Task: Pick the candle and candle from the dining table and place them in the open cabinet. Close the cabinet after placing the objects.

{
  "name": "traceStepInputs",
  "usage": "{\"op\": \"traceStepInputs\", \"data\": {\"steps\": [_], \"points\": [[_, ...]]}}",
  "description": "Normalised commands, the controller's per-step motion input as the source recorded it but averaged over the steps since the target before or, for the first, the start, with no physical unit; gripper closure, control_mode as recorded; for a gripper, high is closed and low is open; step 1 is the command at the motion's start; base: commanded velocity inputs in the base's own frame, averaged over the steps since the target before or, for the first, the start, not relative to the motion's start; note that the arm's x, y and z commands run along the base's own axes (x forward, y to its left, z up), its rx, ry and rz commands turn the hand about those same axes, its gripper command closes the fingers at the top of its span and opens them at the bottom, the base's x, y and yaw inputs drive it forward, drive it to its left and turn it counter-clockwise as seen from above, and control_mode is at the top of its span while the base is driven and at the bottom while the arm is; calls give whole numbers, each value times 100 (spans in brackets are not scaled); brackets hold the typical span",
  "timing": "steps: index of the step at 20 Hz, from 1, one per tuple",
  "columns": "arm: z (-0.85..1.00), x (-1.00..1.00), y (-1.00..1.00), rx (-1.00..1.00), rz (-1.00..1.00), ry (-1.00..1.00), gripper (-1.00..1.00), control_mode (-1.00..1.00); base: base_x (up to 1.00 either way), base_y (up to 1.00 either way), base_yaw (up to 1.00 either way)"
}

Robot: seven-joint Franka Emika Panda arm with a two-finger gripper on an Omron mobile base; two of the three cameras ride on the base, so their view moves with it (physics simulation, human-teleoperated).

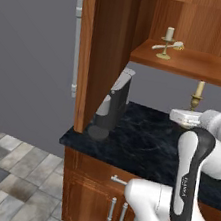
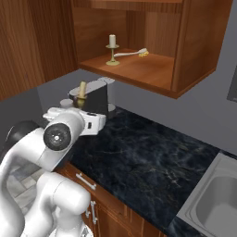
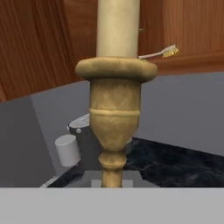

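Observation:
The open cabinet (image 1: 190, 64) hangs above the counter, its door (image 1: 102, 45) swung out to the left. One candle (image 1: 167, 40) (image 2: 112, 47), short on a brass holder, stands on the cabinet shelf. My gripper (image 1: 193, 110) (image 2: 82, 103) (image 3: 112, 180) is shut on the stem of the other candle (image 1: 198, 94) (image 2: 82, 90) (image 3: 115, 105), a cream taper in a brass stick. It holds it upright below the shelf and above the counter. The dining table is out of view.
A white brush (image 1: 172, 45) (image 2: 132, 53) lies on the shelf beside the standing candle. A dark coffee machine (image 1: 114, 103) (image 2: 99, 95) stands on the black marble counter (image 1: 147, 144), under the door's edge. A steel sink (image 2: 215, 199) lies at the right.

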Motion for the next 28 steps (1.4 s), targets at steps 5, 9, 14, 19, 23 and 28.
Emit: {"op": "traceStepInputs", "data": {"steps": [5,9,14,19,23,28], "points": [[15,0,-19,-16,-32,-2,100,-100,0,0,0],[19,0,-14,-23,-19,-8,100,-100,0,0,0],[10,0,-14,-24,-17,-1,100,-100,0,0,0],[19,0,-18,-15,-18,0,100,-100,0,0,0],[39,0,-18,-2,-12,0,100,-100,0,0,0],[44,0,-14,0,-8,-3,100,-100,0,0,0]]}}
